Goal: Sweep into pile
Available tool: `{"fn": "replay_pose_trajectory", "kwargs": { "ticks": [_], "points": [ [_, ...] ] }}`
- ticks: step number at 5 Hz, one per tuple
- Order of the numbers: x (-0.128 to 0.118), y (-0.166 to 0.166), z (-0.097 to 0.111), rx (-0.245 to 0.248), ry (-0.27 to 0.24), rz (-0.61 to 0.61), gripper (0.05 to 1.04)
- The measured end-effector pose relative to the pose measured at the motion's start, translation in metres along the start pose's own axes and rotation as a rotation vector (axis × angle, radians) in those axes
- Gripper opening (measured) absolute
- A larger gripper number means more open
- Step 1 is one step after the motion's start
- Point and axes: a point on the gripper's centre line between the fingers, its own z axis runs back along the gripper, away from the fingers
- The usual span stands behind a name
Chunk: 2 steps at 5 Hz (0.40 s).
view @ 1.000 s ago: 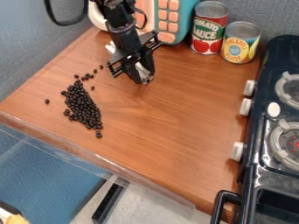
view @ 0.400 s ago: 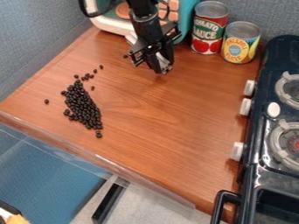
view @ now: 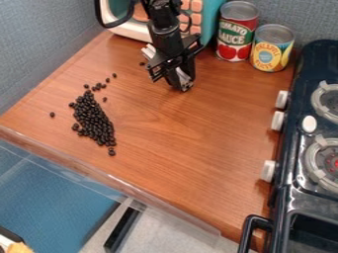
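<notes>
My gripper hangs over the upper middle of the wooden counter, to the right of the beans and apart from them. A whitish object shows beside and behind the gripper; what it is, I cannot tell. The dark beans lie in a long cluster on the left part of the counter. Several stray beans trail off above its top end, one lies to its left, and a lone bean sits close to the gripper's left side.
At the back stand a toy microwave, a tomato sauce can and a yellow-labelled can. A black toy stove with white knobs borders the right side. The counter ends in a clear strip along its front edge.
The gripper has moved right from near the stray beans, first up and then slightly back down. A lone bean beside it has come into sight. The bean cluster looks the same.
</notes>
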Motion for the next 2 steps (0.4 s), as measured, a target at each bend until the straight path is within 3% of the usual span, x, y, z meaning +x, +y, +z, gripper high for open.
{"fn": "replay_pose_trajectory", "kwargs": {
  "ticks": [2],
  "points": [
    [-0.005,0.020,0.001,0.009,-0.019,0.019,0.372]
  ]
}}
